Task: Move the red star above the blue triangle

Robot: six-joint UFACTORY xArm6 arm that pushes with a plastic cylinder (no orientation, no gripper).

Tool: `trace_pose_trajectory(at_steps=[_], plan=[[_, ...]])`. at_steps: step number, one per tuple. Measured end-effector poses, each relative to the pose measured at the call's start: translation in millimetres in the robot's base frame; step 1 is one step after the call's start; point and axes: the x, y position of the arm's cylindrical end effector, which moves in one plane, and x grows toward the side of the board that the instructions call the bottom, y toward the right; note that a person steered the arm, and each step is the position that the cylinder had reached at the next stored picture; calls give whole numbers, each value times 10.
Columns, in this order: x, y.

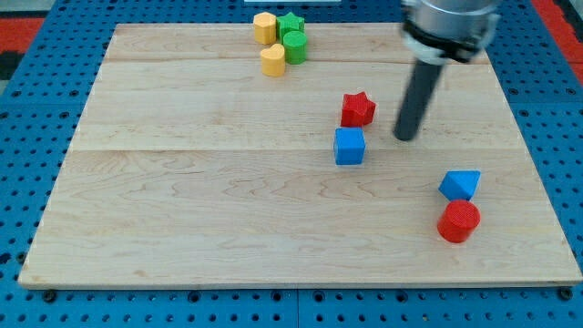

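Observation:
The red star lies on the wooden board right of centre. The blue triangle lies lower at the view's right, touching a red cylinder just below it. My tip is down on the board, a short way right of and slightly below the red star, not touching it. A blue cube sits just below the star, left of my tip.
A cluster at the board's top holds a yellow block, a green star, a green cylinder and another yellow block. The wooden board lies on a blue pegboard surface.

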Motion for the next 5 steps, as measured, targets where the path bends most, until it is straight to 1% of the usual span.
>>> trace_pose_trajectory(at_steps=[1,2,3,4,5], plan=[[-283,-695],[-426,-1240],[-715,-1747],[-950,-1873],[-876,-1240]])
